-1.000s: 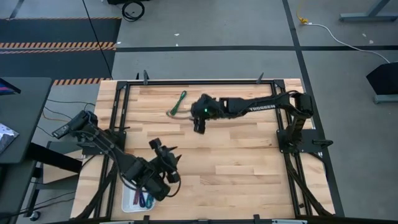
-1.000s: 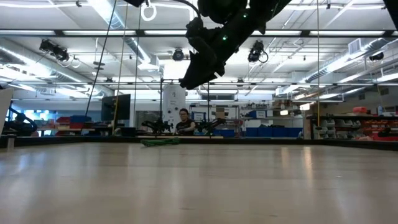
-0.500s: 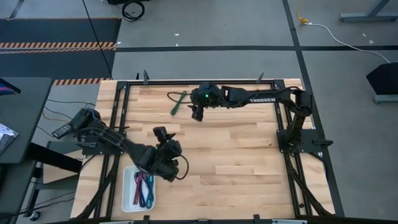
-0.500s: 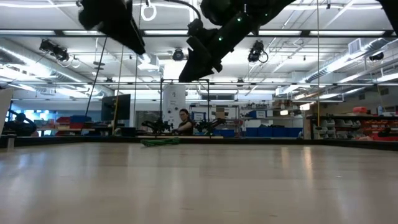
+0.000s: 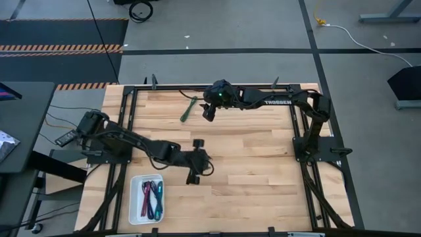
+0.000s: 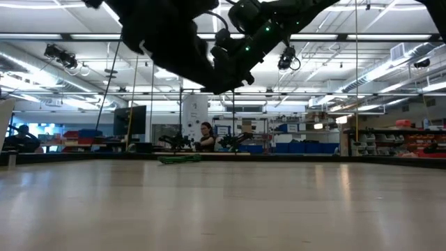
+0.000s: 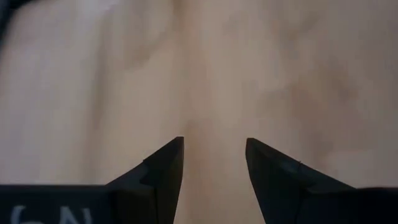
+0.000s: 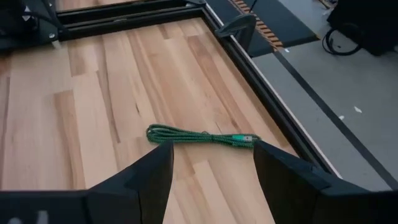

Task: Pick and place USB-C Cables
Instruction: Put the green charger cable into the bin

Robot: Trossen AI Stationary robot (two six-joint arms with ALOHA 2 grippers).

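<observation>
With my right end effector (image 5: 208,113) hovering partly open and empty, the green USB-C cable (image 8: 200,136) lying just ahead on the desk (image 5: 263,158), I judge I'm approaching to pick, needing to descend and straddle it next.

A: Left wrist view is blurred, only pale table (image 7: 280,74) wood past the fingers (image 7: 165,171).
B: Cables in the white tray (image 5: 135,204)?
A: Small, but separable by colour.
B: Low view?
A: Both arms cut off at the top edge.
</observation>
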